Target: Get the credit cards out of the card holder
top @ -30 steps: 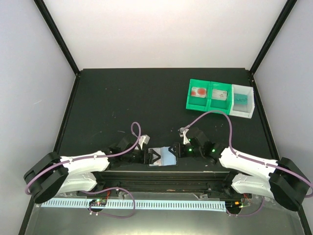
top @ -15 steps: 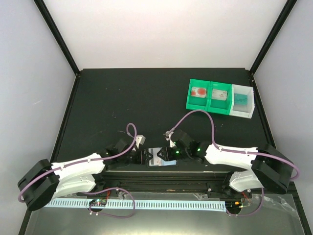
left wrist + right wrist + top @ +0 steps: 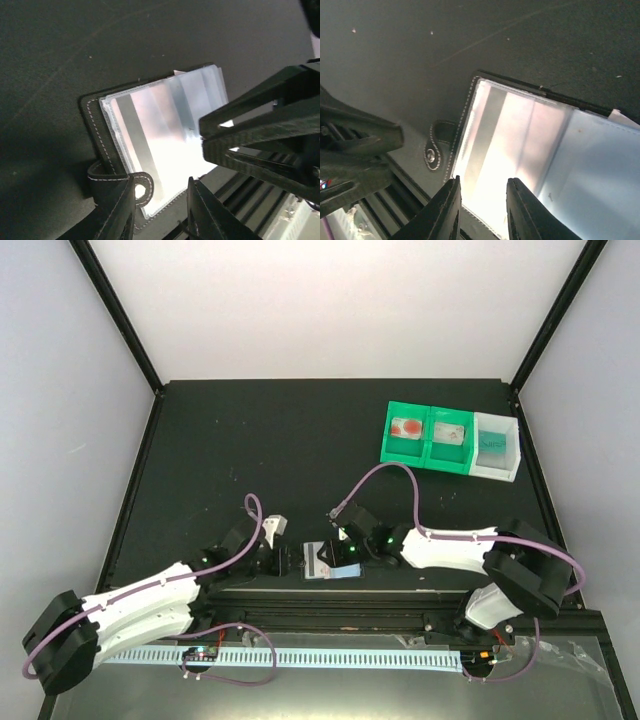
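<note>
Now shifted leftward, the right pincer [image 3: 482, 182] is open over the card holder [image 3: 520, 140]; the left pincer [image 3: 160, 182] is open beside its strap [image 3: 100, 175].

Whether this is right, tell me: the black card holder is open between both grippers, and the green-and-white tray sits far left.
Not quite: the top view shows the green-and-white tray at the far right, not left. The black card holder is indeed open between the left gripper and right gripper.

A robot lab test booth: two robot arms [image 3: 440, 545] bolted to a black table [image 3: 250, 440] between plain white walls [image 3: 340, 300].
</note>
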{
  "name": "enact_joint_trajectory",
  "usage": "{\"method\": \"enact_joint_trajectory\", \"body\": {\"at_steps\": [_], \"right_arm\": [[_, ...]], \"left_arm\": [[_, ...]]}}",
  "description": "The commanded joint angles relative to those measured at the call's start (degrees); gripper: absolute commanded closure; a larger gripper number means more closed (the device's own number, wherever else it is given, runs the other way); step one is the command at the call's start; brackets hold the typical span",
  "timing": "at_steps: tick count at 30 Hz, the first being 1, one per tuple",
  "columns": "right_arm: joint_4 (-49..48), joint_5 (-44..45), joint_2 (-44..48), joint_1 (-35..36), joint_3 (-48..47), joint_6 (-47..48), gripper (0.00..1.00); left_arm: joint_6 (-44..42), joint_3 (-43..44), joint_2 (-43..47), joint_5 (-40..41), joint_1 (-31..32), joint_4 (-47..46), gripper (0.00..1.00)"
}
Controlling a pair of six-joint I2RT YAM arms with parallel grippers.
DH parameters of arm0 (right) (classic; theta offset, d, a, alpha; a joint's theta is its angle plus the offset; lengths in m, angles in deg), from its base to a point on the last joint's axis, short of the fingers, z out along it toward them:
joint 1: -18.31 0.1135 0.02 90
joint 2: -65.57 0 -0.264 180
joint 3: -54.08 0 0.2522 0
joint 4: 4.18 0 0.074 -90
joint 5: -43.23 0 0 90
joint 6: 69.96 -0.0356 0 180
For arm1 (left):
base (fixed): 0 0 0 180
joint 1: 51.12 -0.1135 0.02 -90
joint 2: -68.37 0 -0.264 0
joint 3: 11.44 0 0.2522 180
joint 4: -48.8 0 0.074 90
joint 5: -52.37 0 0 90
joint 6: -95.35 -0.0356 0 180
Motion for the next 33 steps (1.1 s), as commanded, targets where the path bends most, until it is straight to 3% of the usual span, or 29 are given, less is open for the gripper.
{"method": "enact_joint_trajectory", "body": {"at_steps": [1, 6, 15, 22, 33], "right_arm": [[0.16, 2.94, -0.98, 0.37, -0.63, 1.00, 0.74], [0.00, 4.17, -2.06, 0.35, 0.54, 1.04, 0.74], [-0.92, 6.38, -2.91, 0.37, 2.73, 0.42, 0.79], [-1.50, 7.01, -2.94, 0.34, 4.32, 0.16, 0.87], [-1.71, 7.55, -4.53, 0.36, 4.55, 0.09, 0.93]], "left_arm": [[2.92, -1.25, 2.53, -5.02, -0.49, -4.53, 0.68], [6.99, -4.21, 0.49, -11.39, -0.49, -16.94, 0.62], [8.08, -1.61, -7.84, -15.05, -0.49, -22.12, 0.57], [5.86, 0.01, -12.86, -12.18, -0.49, -18.94, 0.58], [0.41, 1.71, -9.16, 0.14, -0.49, -3.09, 0.59]]}}
